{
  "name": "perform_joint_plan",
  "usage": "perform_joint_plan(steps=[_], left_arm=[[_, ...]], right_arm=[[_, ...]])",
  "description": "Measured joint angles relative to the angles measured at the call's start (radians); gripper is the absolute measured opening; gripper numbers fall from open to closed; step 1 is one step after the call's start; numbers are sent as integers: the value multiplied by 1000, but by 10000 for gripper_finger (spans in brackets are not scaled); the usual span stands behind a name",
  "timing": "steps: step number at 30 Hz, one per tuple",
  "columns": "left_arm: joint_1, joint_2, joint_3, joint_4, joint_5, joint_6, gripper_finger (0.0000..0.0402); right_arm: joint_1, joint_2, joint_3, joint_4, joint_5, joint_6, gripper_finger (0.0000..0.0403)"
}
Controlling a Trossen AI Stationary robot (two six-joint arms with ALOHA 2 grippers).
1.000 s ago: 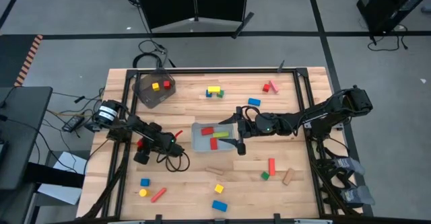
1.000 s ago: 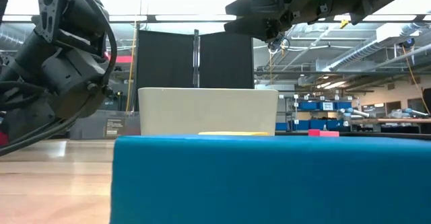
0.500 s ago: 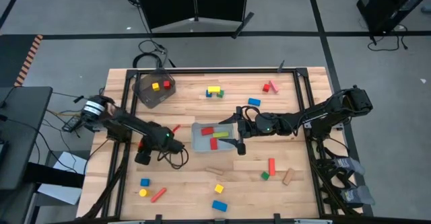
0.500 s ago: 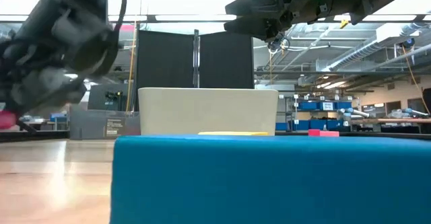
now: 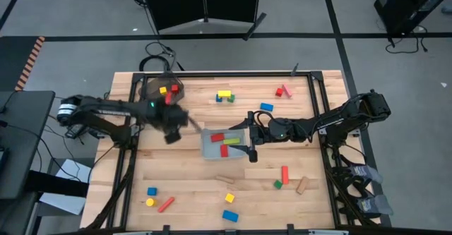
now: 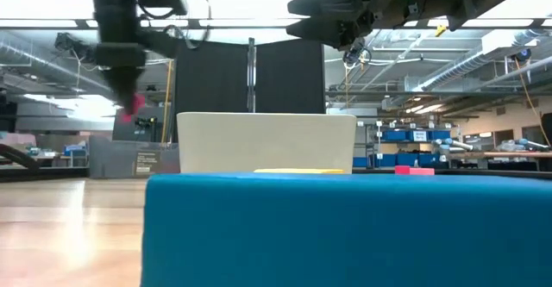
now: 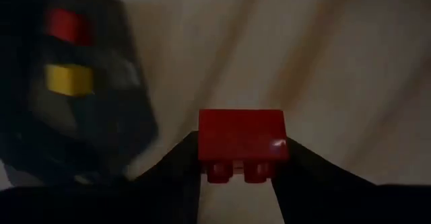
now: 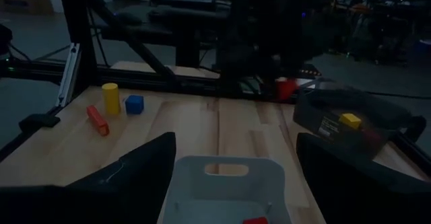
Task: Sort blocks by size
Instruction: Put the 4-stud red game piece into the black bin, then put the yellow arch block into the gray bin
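My left gripper [image 5: 176, 122] is shut on a small red block [image 7: 242, 136], raised above the table just beside the dark bowl [image 5: 161, 92]. The bowl holds a yellow block [image 7: 67, 79] and a red one [image 7: 67, 23]. In the low view the held block [image 6: 134, 106] shows well above the table. My right gripper [image 5: 248, 137] is open and empty, hovering at the right end of the clear tray [image 5: 212, 150]. The tray holds two red bars and a green one. Other blocks lie scattered on the table. My left gripper pinches the small red block by two opposite sides [image 7: 203, 140] between its two fingers. The fingers point down toward the table. The block is lifted clear of the table, with its face toward the wrist camera level.
Loose blocks lie at the far middle [image 5: 224, 95], the far right [image 5: 284, 90], the near right [image 5: 282, 177] and the near left [image 5: 152, 193]. A blue block [image 6: 345, 227] fills the front of the low view. A black frame [image 5: 212, 74] edges the table.
My left gripper has carried the red block from the table's left-middle, first toward the tray. It then went up and toward the far edge, and ends beside the dark bowl. The block is now well clear of the table.
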Motion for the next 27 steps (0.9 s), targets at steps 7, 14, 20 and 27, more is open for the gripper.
perform_joint_plan(steps=[7,14,20,27], left_arm=[[326,2,1,256,-5,137,146],[574,122,1,288,82,230,146],[644,166,0,334,68,236,190],[678,164,1,348,32,238,227]], right_arm=[[2,0,0,-2,27,-1,320],[3,0,0,-18,50,5,320],[-9,0,0,-24,55,16,320],[-140,0,94,-299,92,93,320]])
